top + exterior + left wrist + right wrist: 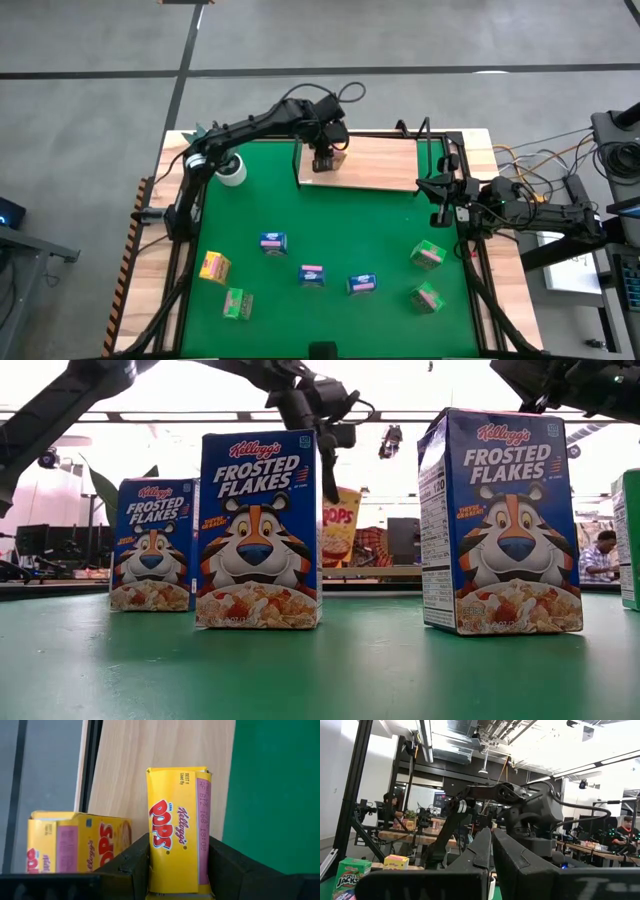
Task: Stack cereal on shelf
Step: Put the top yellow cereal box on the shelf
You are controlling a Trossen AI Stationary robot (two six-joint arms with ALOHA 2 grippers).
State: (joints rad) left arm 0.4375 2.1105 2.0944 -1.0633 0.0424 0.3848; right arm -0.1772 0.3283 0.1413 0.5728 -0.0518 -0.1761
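My left gripper (322, 160) reaches over the shelf (375, 165), a light-brown board in a black wire frame at the far side of the mat, and is shut on a yellow cereal box (177, 835). A second yellow box (75, 842) rests on the board beside it. The low view shows the held box (341, 525) behind the blue boxes. Three blue boxes (311, 274), one yellow (214, 266) and three green (428, 256) stand on the green mat. My right gripper (491, 845) waits shut at the table's right edge. My left gripper pinches the yellow box between its two fingers (131, 865), which lie on two opposite sides of the box at its end nearest the wrist (175, 880). The fingers slant down from above. The box points away from them toward the board; whether its far end touches the board, I cannot tell.
A white pot (232, 170) stands at the mat's far left, close to my left arm. The shelf's black posts (447, 150) rise at its right end. Bare board lies right of the held box. My right arm (520, 205) lies off the mat's right edge.
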